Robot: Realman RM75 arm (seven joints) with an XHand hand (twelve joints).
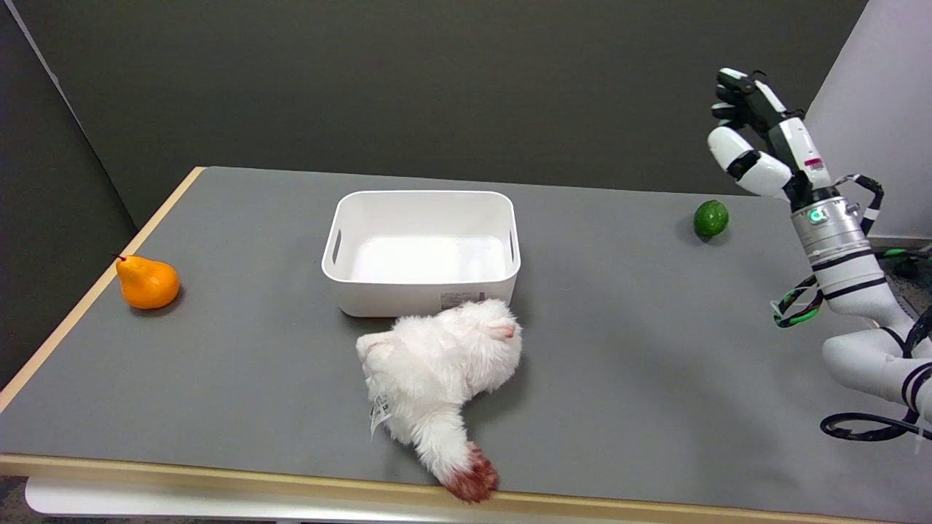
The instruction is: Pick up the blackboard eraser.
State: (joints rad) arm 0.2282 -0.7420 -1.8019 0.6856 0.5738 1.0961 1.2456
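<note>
The right arm is built of glossy white rounded segments ringed by thin black bands, with a brushed silver metal wrist cylinder carrying a small green indicator light. Black cables with green-and-white striped wraps loop beside it. The black-and-white right hand has white shell segments over black links and a small red marking.
</note>
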